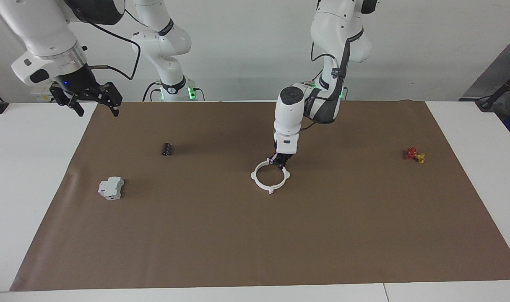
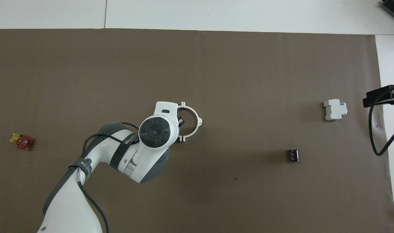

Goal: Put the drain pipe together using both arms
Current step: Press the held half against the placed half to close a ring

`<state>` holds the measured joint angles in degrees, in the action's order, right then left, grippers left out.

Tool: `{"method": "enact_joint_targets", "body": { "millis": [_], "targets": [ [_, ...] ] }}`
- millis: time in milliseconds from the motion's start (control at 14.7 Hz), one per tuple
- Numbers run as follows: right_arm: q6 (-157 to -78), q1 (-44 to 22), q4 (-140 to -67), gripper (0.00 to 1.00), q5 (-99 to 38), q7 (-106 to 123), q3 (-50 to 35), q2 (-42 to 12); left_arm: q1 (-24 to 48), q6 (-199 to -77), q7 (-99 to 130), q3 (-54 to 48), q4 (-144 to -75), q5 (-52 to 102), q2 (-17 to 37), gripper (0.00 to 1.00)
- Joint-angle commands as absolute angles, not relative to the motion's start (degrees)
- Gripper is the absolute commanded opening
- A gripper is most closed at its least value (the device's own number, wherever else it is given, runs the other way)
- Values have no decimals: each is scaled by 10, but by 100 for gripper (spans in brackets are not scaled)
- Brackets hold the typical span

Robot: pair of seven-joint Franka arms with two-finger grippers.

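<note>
From overhead, the left arm's wrist hides half the ring (image 1: 270, 175) mid-tabletop. That arm bends straight down, left pincer (image 1: 279, 161) pinching the ring's robot-side rim. The right pincer (image 1: 96, 103), spread, waits raised over the mat's side edge, cut off overhead.

The drain pipe (image 1: 270, 175) is plain white, a thin ring against the flat brown mat (image 1: 255, 235), which covers a white table (image 1: 24, 176). The boxy block (image 1: 110, 188) is grey-white with no markings to be made out. The small cylinder (image 1: 167, 149) is black. A small valve (image 1: 414, 154) has a red wheel and a yellow body. Both arms are white with black cables; the left gripper (image 1: 280, 161) and right gripper (image 1: 96, 105) are black.
</note>
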<state>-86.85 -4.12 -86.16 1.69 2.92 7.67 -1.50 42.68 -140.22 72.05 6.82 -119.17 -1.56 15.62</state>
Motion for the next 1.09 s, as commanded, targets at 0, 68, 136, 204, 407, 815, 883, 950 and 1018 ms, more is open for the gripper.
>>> {"method": "enact_joint_targets", "body": {
  "millis": [0, 68, 136, 204, 407, 815, 883, 950, 1018],
  "targets": [
    [-874, -38, -869, 100, 17, 44, 76, -7, 433, -1411, 728, 76, -1197, -27, 155, 0],
    [-874, -39, -869, 100, 17, 44, 76, -7, 433, -1411, 728, 76, -1197, -27, 155, 0],
    [-874, -38, -869, 100, 17, 44, 76, -7, 432, -1412, 728, 76, -1197, -27, 155, 0],
    [-874, -39, -869, 100, 17, 44, 76, -7, 432, -1411, 728, 76, -1197, -27, 155, 0],
    [-874, -38, -869, 100, 17, 44, 76, -7, 432, -1410, 739, 76, -1196, -27, 156, 0],
    [-874, -38, -869, 100, 17, 44, 76, -7, 434, -1410, 761, 77, -1195, -32, 163, 0],
    [-874, -38, -869, 100, 17, 44, 76, -7, 433, -1410, 761, 76, -1194, -40, 163, 0],
    [-874, -38, -869, 100, 17, 44, 76, -7, 433, -1410, 761, 77, -1195, -40, 163, 0],
    [-874, -38, -869, 100, 17, 44, 76, -7, 433, -1411, 761, 76, -1195, -40, 163, 0]
  ]
}}
